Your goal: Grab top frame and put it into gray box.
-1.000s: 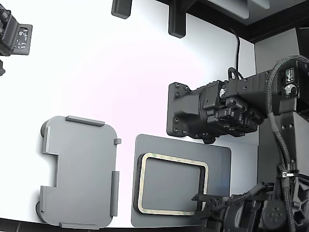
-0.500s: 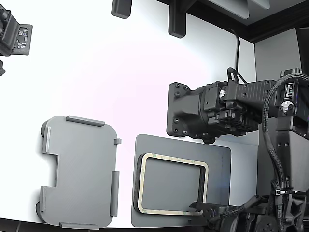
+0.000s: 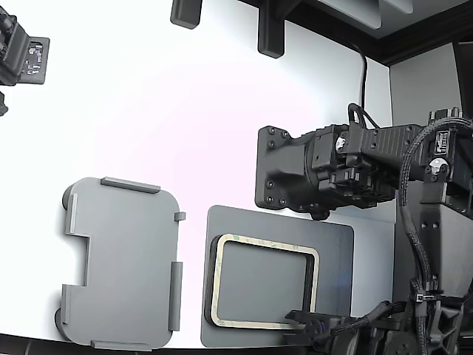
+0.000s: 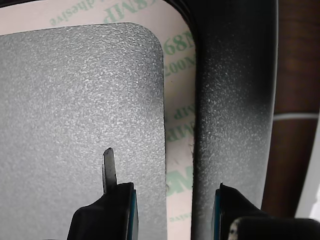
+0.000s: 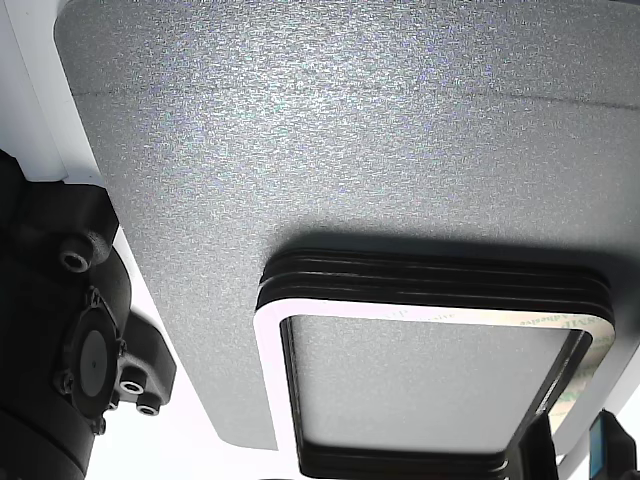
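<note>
One gripper (image 4: 172, 212) hovers low with jaws open, straddling one rail of the top frame (image 3: 313, 277), which lies on a stack on the dark gray plate (image 3: 336, 244). Closing squarely on only the cream top layer seems wise. The gray box (image 3: 122, 259) waits close beside the plate on the white bench (image 3: 185, 111).

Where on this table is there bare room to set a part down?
Bare white table lies beyond the gray box, and a narrow strip runs between it and the dark plate. It is crowded around the top frame, where the gripper works.
</note>
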